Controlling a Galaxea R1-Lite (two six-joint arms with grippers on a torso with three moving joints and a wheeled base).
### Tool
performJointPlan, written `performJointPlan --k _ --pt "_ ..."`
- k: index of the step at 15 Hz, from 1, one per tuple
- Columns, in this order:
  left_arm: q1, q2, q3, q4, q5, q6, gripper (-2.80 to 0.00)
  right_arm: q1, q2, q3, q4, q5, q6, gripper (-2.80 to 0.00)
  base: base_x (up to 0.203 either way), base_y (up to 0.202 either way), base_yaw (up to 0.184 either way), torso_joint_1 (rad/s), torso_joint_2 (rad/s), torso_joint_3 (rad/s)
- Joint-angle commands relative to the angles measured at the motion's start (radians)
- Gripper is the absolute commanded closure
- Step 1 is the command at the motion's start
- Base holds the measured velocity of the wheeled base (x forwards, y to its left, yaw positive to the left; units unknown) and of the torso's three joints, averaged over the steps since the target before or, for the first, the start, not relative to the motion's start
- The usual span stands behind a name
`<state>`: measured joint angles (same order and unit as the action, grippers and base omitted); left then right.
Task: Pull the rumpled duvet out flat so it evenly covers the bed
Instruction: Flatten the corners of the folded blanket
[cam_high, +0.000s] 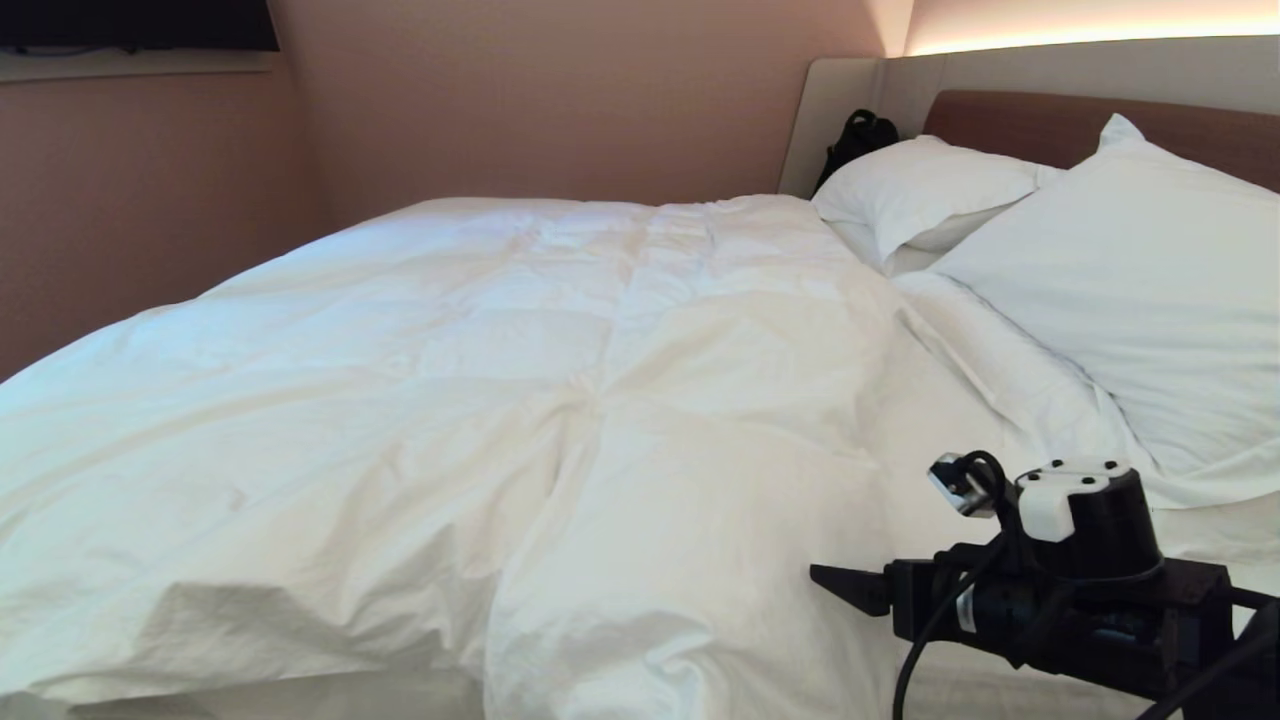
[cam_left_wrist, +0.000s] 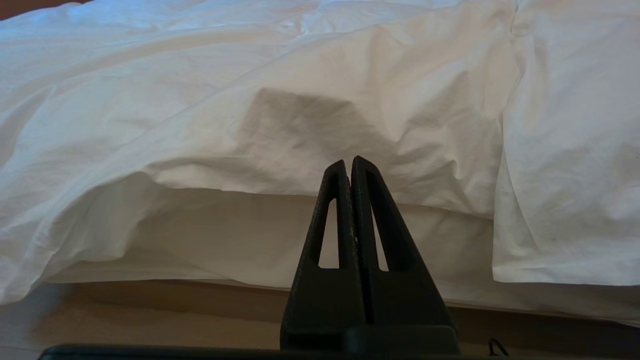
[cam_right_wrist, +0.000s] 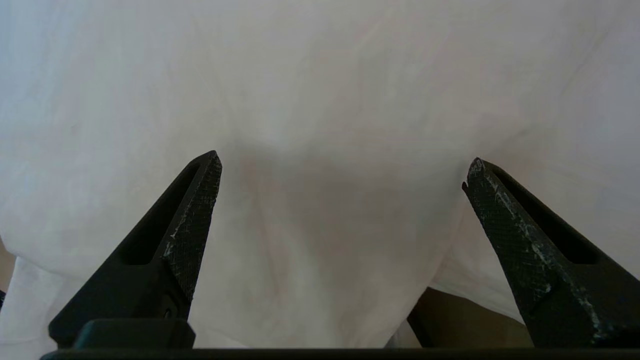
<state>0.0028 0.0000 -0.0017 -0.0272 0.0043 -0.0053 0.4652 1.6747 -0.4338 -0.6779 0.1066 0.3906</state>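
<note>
The thick, puffy white quilted duvet is lying rumpled across the wide low bed with the brown headboard, bunching in folds at the near edge and spilling over it. Two white rectangular pillows are leaning at the headboard end. The right gripper is hovering at the near edge towards the pillow end, its black fingers spreading wide just before the white cloth. The left gripper is pointing at the duvet's overhanging near edge, its jaws pressing together on nothing.
</note>
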Motion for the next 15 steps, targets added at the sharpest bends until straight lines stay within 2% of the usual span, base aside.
performJointPlan --k 1,15 --pt "0.0 0.0 0.0 0.0 0.0 -0.001 0.0 0.005 0.013 -0.005 -0.004 0.002 0.002 -2.8 0.0 0.0 0.0 0.0 0.0 0.0" --pt "0.0 0.0 0.0 0.0 0.0 -0.001 0.0 0.021 0.112 -0.062 -0.005 -0.001 0.001 -2.8 0.0 0.0 0.0 0.0 0.0 0.0"
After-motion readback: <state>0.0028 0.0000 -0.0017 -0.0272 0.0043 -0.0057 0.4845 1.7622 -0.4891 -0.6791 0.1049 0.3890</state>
